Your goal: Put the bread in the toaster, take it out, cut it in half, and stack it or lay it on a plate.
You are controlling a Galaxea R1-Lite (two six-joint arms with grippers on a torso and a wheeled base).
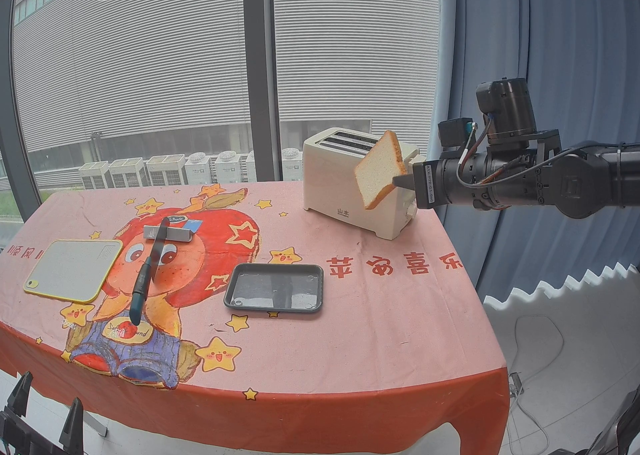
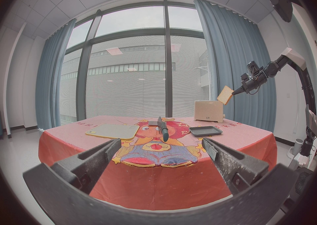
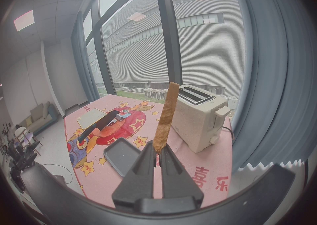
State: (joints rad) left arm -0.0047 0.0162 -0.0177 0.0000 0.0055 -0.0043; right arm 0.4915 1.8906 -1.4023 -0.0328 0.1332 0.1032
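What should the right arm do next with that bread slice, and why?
Probably shift the right gripper toward the toaster slots: its bread hangs pale and tilted beside the toaster, not yet above a slot.

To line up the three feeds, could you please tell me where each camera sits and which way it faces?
Head view: on the head, looking down at the table; the right arm shows on the right, right gripper holding the bread by the toaster.
Left wrist view: low before the table, facing the window; the open left gripper frames it.
Right wrist view: along its shut fingers, bread edge-on.
All share the toaster and tray.
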